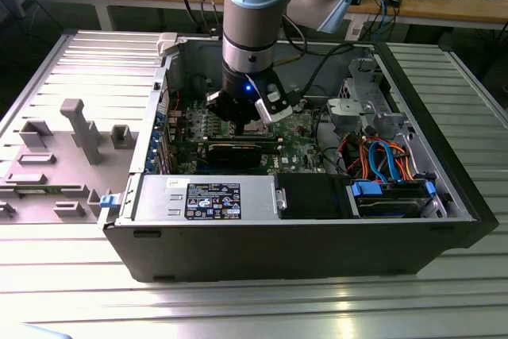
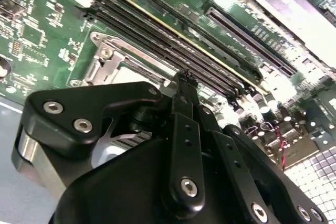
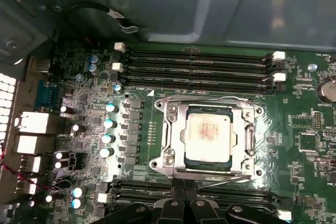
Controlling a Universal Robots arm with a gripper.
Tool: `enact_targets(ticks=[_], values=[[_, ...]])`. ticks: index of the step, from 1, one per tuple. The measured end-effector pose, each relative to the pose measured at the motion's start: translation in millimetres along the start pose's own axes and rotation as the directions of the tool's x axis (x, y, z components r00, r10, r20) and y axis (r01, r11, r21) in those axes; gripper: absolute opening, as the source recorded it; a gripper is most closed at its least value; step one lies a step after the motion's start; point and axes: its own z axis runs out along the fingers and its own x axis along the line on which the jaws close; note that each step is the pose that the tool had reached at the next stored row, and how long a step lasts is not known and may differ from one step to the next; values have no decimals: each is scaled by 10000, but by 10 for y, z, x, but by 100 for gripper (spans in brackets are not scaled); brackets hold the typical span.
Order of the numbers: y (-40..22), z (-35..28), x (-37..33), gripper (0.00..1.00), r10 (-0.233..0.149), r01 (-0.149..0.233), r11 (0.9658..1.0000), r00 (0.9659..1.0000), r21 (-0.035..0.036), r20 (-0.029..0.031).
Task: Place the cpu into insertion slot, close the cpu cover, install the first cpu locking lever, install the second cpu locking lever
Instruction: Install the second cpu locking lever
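In the first wrist view the cpu (image 3: pixel 207 135) lies flat with its silver-grey top up. The silver cpu cover (image 3: pixel 175 129) is down around it, and the insertion slot is hidden beneath both. One thin locking lever (image 3: pixel 210 99) runs along one edge of the cover. Another lever (image 3: pixel 226 180) runs slanted along the opposite edge, right by my fingertips. My gripper (image 3: pixel 184 186) is shut, its black fingers pressed together with nothing seen between them. In the second wrist view the gripper (image 2: pixel 184 77) tips sit just over the cover's edge (image 2: pixel 113 62). In the exterior view the gripper (image 1: pixel 252 119) reaches down into the open computer case.
Long black memory slots (image 3: pixel 199 69) flank the socket on both sides. Blue-topped capacitors (image 3: pixel 107 124) stand beside it. In the exterior view a long black card (image 1: pixel 230 151), the labelled power supply (image 1: pixel 213 200), bundled cables (image 1: pixel 381 156) and the case walls (image 1: pixel 147 140) hem the arm in.
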Motion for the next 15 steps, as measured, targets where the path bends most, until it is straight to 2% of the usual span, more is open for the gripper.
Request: enact_targets(ticks=[2,3,5,7,8,10,11,13,15], values=[[-12,0,81,11,-14,14,10000,10000,-5,-5],[-18,0,89,11,-16,16,10000,10000,-16,-5],[-57,4,101,11,-29,29,9999,10000,-153,3],[-73,6,114,11,-38,39,9992,10000,-390,19],[-77,8,121,11,-43,44,9989,10000,-457,22],[-94,26,139,11,-42,42,9986,10000,-529,4],[-97,32,151,11,-44,44,9982,10000,-606,3],[-97,33,151,11,-44,44,9981,10000,-620,6],[-101,60,156,11,-43,43,9981,10000,-619,4]])
